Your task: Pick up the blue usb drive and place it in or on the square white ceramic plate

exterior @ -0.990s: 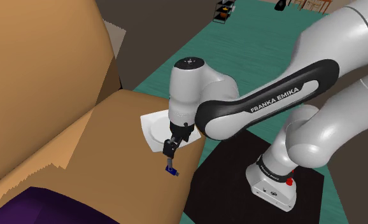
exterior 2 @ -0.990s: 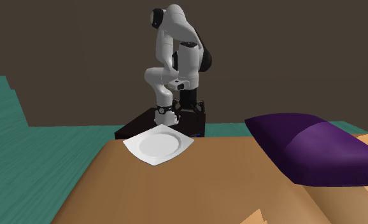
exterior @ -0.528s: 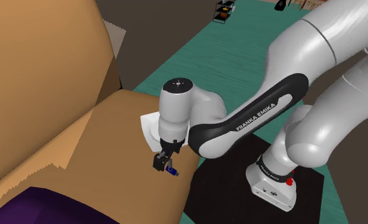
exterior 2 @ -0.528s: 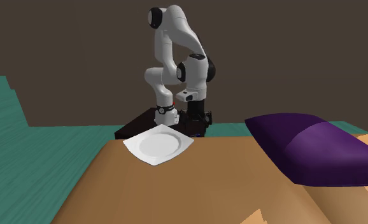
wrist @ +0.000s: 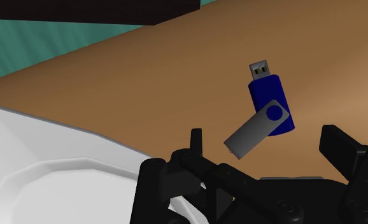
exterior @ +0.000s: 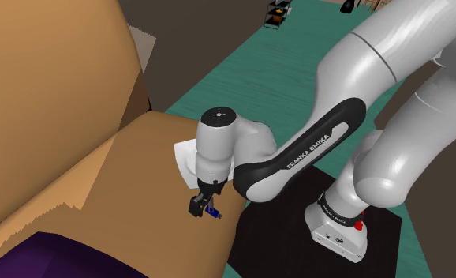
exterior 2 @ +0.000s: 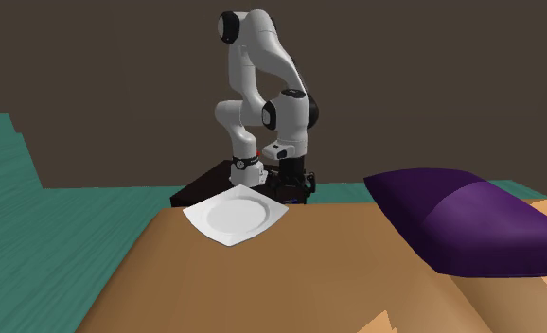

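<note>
The blue usb drive [wrist: 272,105] with a grey swivel cap lies flat on the brown surface [wrist: 144,76], near its edge by the stand. My gripper [wrist: 265,137] hangs low over it, open. One finger stands on each side of the drive and neither touches it. In the shoulder view the gripper [exterior: 199,207] is just above the drive [exterior: 213,213]. The square white plate [exterior 2: 236,216] rests on the same surface, close beside the gripper [exterior 2: 295,184]. The arm partly covers the plate [exterior: 184,152] in the shoulder view. The plate's corner [wrist: 49,165] lies next to one finger.
A purple pillow [exterior 2: 470,222] lies on the surface at the second exterior view's right. The surface's edge drops to a teal floor [exterior: 250,71] and the dark stand [exterior: 297,229]. A tall brown board [exterior: 53,79] rises at the shoulder view's left.
The arm has bent lower and brought the gripper down and toward the shoulder view's left, from above the drive to close around it. The drive and the plate have not moved.
</note>
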### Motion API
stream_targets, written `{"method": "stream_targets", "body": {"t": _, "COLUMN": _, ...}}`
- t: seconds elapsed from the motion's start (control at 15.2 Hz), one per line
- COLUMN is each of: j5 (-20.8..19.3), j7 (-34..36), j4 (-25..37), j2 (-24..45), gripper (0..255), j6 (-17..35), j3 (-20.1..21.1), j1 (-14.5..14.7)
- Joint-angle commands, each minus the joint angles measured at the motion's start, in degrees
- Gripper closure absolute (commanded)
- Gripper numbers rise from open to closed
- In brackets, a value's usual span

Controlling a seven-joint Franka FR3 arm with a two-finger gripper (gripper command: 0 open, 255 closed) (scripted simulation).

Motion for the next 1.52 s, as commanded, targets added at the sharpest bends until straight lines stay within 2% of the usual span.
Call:
{"method": "stream_targets", "body": {"t": 0.0, "j5": 0.0, "j7": 0.0, "j4": 0.0, "j2": 0.0, "gripper": 0, "j6": 0.1, "j3": 0.0, "j1": 0.0}}
{"method": "stream_targets", "body": {"t": 0.13, "j5": 0.0, "j7": 0.0, "j4": 0.0, "j2": 0.0, "gripper": 0, "j6": 0.0, "j3": 0.0, "j1": 0.0}}
{"method": "stream_targets", "body": {"t": 0.2, "j5": 0.0, "j7": 0.0, "j4": 0.0, "j2": 0.0, "gripper": 255, "j6": 0.0, "j3": 0.0, "j1": 0.0}}
{"method": "stream_targets", "body": {"t": 0.79, "j5": 0.0, "j7": 0.0, "j4": 0.0, "j2": 0.0, "gripper": 255, "j6": 0.1, "j3": 0.0, "j1": 0.0}}
{"method": "stream_targets", "body": {"t": 1.39, "j5": 5.6, "j7": -4.2, "j4": 1.8, "j2": -7.4, "gripper": 255, "j6": -8.2, "j3": -1.1, "j1": 1.2}}
{"method": "stream_targets", "body": {"t": 1.45, "j5": 5.0, "j7": -3.6, "j4": 1.5, "j2": -6.4, "gripper": 255, "j6": -7.1, "j3": -0.9, "j1": 1.1}}
